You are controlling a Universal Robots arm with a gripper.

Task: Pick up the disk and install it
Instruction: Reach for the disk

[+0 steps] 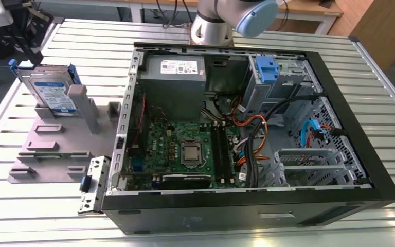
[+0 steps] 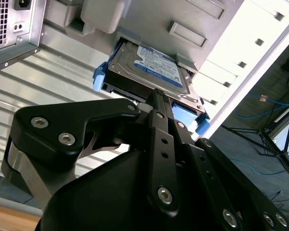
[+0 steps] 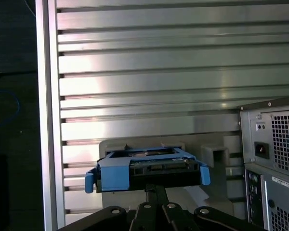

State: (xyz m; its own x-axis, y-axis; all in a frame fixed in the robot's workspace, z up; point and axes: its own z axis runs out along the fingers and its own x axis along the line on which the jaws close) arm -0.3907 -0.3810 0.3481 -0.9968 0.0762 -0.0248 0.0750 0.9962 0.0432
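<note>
The disk [image 1: 52, 92], a silver drive with a blue-and-white label in a blue carrier, leans upright in a slot of the grey fixture [image 1: 53, 149] at the exterior view's left. In both wrist views the disk [image 2: 151, 67] [image 3: 144, 171] lies just ahead of my gripper [image 2: 157, 95] [image 3: 156, 189], blue end tab toward me. The black fingers are drawn together, point at the carrier's end and hold nothing. Their tips are right at the carrier's edge.
The open computer case [image 1: 252, 128] lies on the slatted metal table [image 1: 33, 216], with a grey power supply [image 1: 177, 67] and a bare blue clip [image 1: 266, 69] in the drive bay. The case's rear panel [image 3: 274, 163] stands close beside the disk. The table edge [image 3: 45, 120] is near.
</note>
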